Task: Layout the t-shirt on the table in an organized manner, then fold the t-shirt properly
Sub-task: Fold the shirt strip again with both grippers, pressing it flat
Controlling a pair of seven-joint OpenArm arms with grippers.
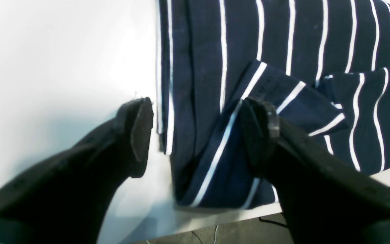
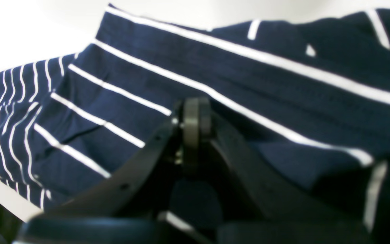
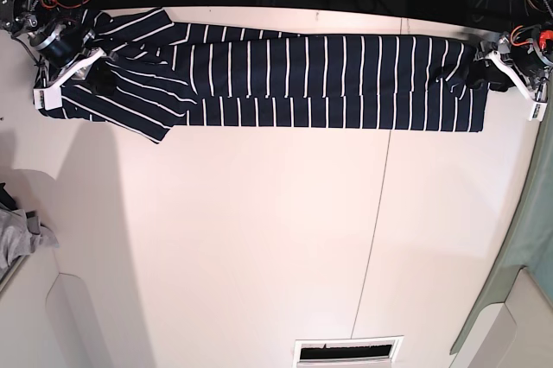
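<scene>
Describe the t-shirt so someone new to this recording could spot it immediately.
Start from the big white table and look along its far edge, between the two arms. The t-shirt lies there as a long, narrow folded band. It is dark navy with thin white stripes, unlike the plain grey cloth at the table's side edge.

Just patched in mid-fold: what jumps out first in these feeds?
The t-shirt stretches as a long navy striped band along the far edge of the white table. The left gripper stands open at its hem end, one finger on the cloth, while the right gripper is shut at the sleeve end.
</scene>
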